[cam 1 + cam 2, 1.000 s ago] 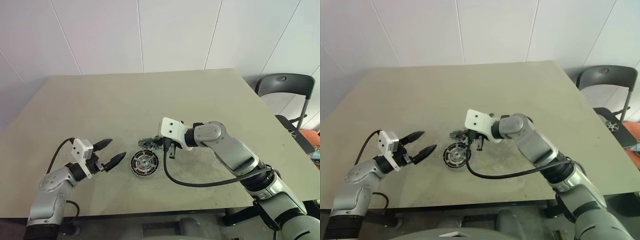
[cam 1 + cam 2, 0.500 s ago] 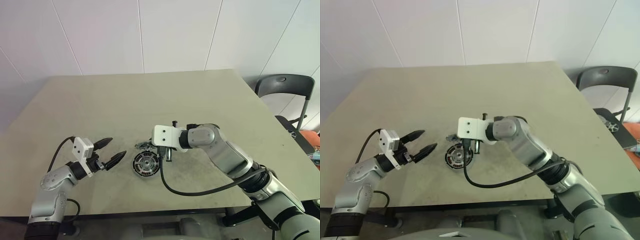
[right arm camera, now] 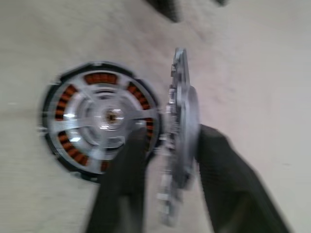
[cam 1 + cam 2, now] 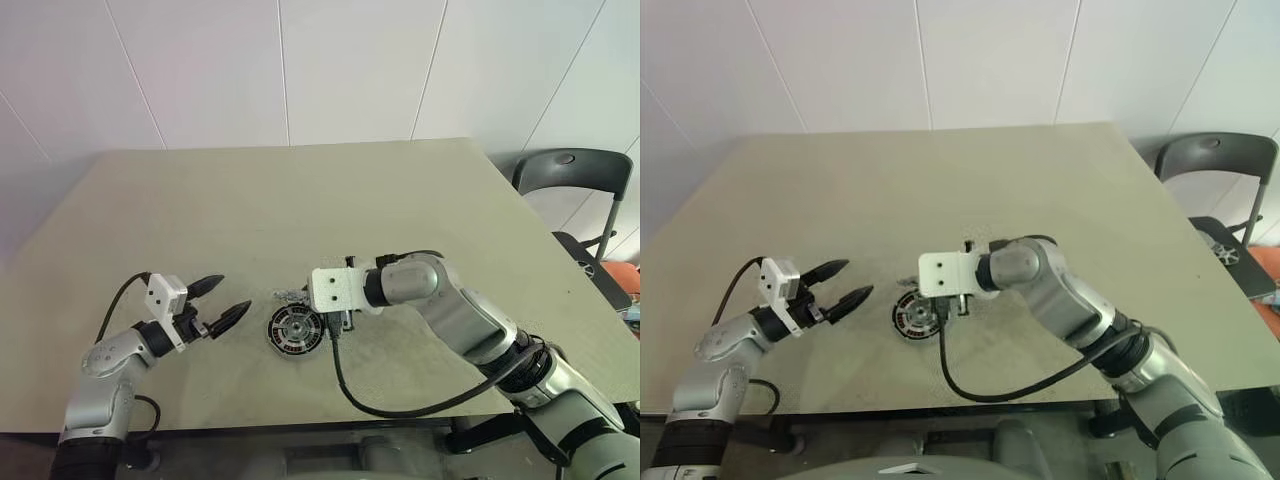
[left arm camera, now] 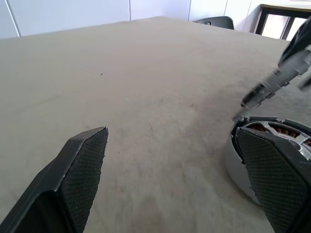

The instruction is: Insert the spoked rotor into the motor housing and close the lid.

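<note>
Motor housing [image 4: 293, 329] is lying flat near the tabletop's front edge, roughly mid-width, copper windings up. In the right wrist view silver spokes [image 3: 104, 116] are sitting across its centre, so I'm judging the spoked rotor is already seated. I'm holding the lid [image 3: 181, 141] on edge between my right gripper [image 3: 167, 160] fingers, at the housing's rim on the side away from the front edge, so it can tip down over the opening. The lid is sitting between the fingers, but they're opening. Left gripper [image 4: 226, 300] is hovering spread wide, just beside the housing toward the tabletop's left edge, touching nothing, ready to steady it.
</note>
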`<action>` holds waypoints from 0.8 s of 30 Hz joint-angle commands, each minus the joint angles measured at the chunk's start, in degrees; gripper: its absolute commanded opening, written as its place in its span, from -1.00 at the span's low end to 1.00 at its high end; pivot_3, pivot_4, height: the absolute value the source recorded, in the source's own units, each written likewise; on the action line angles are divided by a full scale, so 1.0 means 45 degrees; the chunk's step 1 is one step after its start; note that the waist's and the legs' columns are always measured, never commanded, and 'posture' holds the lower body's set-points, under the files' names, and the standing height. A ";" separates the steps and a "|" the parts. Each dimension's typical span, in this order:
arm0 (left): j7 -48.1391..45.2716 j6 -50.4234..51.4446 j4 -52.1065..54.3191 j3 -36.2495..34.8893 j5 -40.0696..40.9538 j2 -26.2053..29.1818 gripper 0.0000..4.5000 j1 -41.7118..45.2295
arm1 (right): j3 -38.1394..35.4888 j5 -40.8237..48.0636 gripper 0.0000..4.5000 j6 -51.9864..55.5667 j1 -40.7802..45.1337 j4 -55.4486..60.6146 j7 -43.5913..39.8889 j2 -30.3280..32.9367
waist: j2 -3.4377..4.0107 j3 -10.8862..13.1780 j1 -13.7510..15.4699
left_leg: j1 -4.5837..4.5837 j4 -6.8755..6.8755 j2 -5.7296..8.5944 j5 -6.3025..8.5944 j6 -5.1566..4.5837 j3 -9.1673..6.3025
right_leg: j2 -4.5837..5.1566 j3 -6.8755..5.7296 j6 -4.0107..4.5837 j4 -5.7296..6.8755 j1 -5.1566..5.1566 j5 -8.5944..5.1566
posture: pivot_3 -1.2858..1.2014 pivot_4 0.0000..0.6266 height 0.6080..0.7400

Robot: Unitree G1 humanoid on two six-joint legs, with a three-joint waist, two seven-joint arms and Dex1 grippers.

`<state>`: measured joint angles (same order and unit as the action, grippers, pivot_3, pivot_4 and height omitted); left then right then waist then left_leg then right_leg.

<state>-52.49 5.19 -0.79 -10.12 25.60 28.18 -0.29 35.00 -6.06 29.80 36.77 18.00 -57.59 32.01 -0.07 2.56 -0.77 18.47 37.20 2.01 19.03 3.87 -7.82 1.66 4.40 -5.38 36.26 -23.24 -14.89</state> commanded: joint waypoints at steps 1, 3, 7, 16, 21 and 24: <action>0.0172 0.0272 0.0744 0.0014 0.0095 0.0162 1.00 0.0249 | -0.1067 0.1605 0.19 0.1472 0.0142 0.0807 -0.0852 -0.0242 | -0.0001 0.0000 -0.0003 | 0.0000 0.0003 0.0000 0.0000 0.0000 -0.0001 | -0.0001 0.0000 0.0000 0.0000 0.0002 0.0000 | 0.03 -1.00 1.00; 0.0298 0.0492 0.0962 0.0067 0.0104 0.0156 1.00 0.0336 | -0.1813 0.2962 0.19 0.2763 0.0215 0.0870 -0.1377 -0.0350 | -0.0003 0.0000 0.0009 | 0.0000 0.0006 0.0000 0.0000 0.0000 -0.0005 | -0.0001 -0.0001 0.0000 0.0000 0.0006 0.0000 | 0.03 -1.00 1.00; 0.0483 0.0852 0.1322 0.0115 0.0119 0.0140 1.00 0.0425 | -0.3214 0.5109 0.19 0.4457 0.0424 0.0590 -0.1697 -0.0828 | -0.0003 0.0000 0.0015 | -0.0001 0.0005 0.0000 0.0000 0.0000 -0.0021 | 0.0000 -0.0004 0.0000 0.0000 0.0007 0.0000 | 0.03 -1.00 1.00; 0.0759 0.1420 0.2003 0.0059 0.0180 0.0159 1.00 0.0296 | -0.6069 0.6325 0.19 0.8794 0.1381 -0.3317 0.2918 -0.4333 | -0.0011 -0.0006 0.0024 | -0.0005 0.0004 0.0003 -0.0006 0.0011 -0.0027 | 0.0002 0.0001 0.0004 0.0031 -0.0007 0.0003 | 0.03 -1.00 1.00; 0.0880 0.1745 0.2375 0.0018 0.0238 0.0191 1.00 0.0237 | -0.6032 0.6130 0.19 0.8671 0.1125 -0.3933 0.4134 -0.4625 | -0.0009 -0.0005 -0.0016 | 0.0026 -0.0010 0.0009 -0.0005 0.0009 -0.0018 | 0.0010 0.0003 0.0003 0.0028 -0.0043 0.0003 | 0.03 -1.00 1.00; 0.0956 0.1926 0.2573 0.0020 0.0268 0.0204 1.00 0.0223 | -0.5612 0.5834 0.19 0.8531 0.1057 -0.4236 0.4609 -0.4484 | -0.0007 -0.0006 -0.0043 | 0.0020 -0.0013 0.0007 -0.0004 0.0009 -0.0015 | 0.0007 0.0002 0.0003 0.0029 -0.0040 0.0003 | 0.03 -1.00 1.00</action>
<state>-48.34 13.67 8.13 -9.69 25.78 28.25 0.30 8.47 21.49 68.01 41.65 0.23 -38.65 11.19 -0.10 2.53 -0.96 18.53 37.15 2.04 19.01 3.91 -7.87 1.68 4.41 -5.36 36.40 -23.39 -14.88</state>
